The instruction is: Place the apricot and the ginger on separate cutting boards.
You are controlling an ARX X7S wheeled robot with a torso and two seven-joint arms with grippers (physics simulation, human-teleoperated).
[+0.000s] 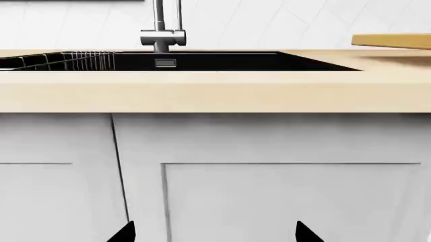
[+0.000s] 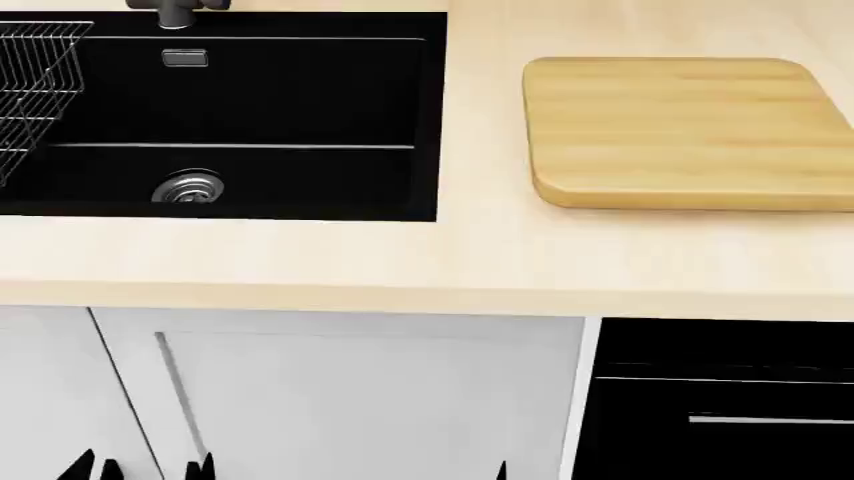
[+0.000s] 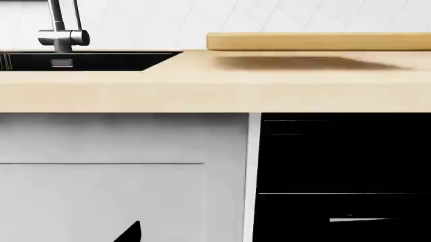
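Neither the apricot nor the ginger shows in any view, so I can't give their bearing from either tool. The only task item visible is the light wood cutting board, on the counter above and ahead of both arms, nearer the right one.

Left gripper has its fingertips spread apart with nothing between them. Right gripper shows one fingertip, so can't tell its state.
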